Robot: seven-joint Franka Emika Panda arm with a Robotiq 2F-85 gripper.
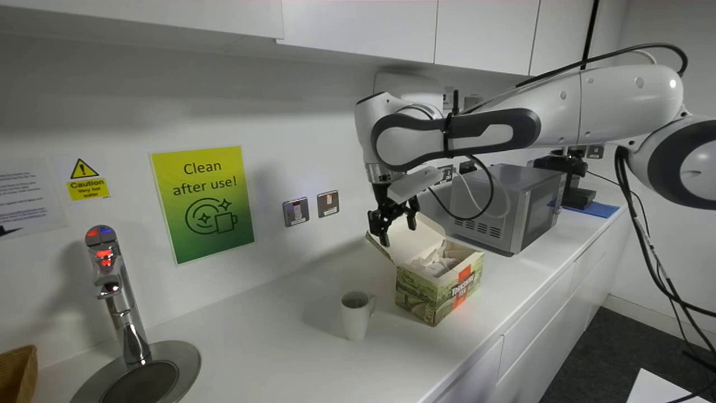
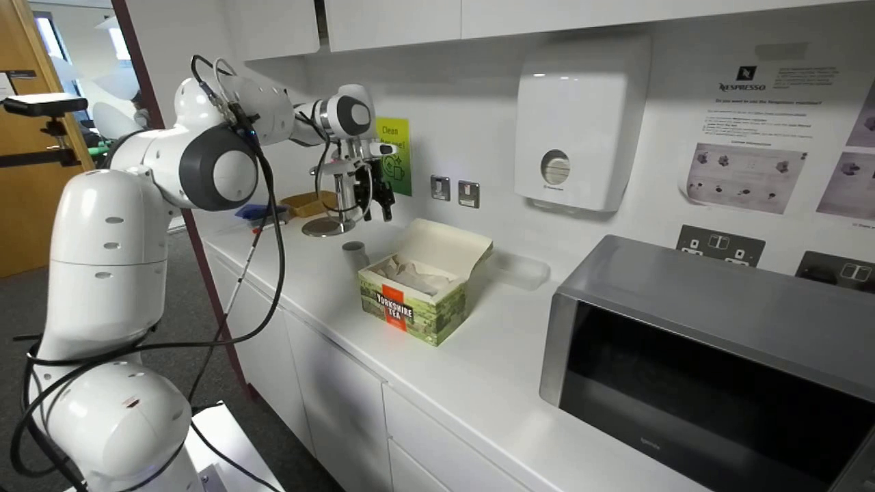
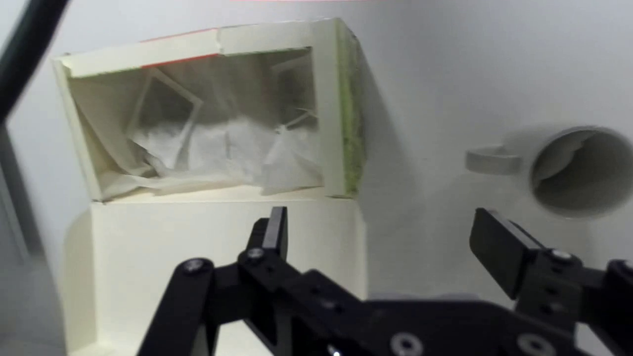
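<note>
Fingers [image 1: 380,226] hang above the worktop [image 1: 268,358] in an exterior view, spread apart with nothing held. Lower than the tips there's a mug [image 1: 355,322], upright, and just beside it the tea box [image 1: 425,296], lid [image 1: 411,246] flung back. From this angle the tips overlap the lid, so I can't tell the gap. Also, a loop of cable [image 1: 493,187] droops off the arm [image 1: 615,106] near the fingers, and I'd watch that: if it catches the raised lid, it could drag the box along.

Then, in an exterior view, the microwave [image 2: 683,389] is well away from the fingers, and the tap [image 2: 342,195] shows beside them, further back. The tips look higher than the lid here and apart from it, which helps.

In the wrist view, one finger covers part of the lid, with the box's opening ahead of that tip. The mug is out past the opposite tip, handle [image 3: 494,160] facing the box. Pale crumpled contents [image 3: 237,143] in the box, too blurry to name.

My worry: coming straight down at this spread would probably jam a finger into the lid, which looks like thin card, so it'd fold or shove the box. And a sideways drift toward the mug could knock it over, since nothing seems to brace it.
</note>
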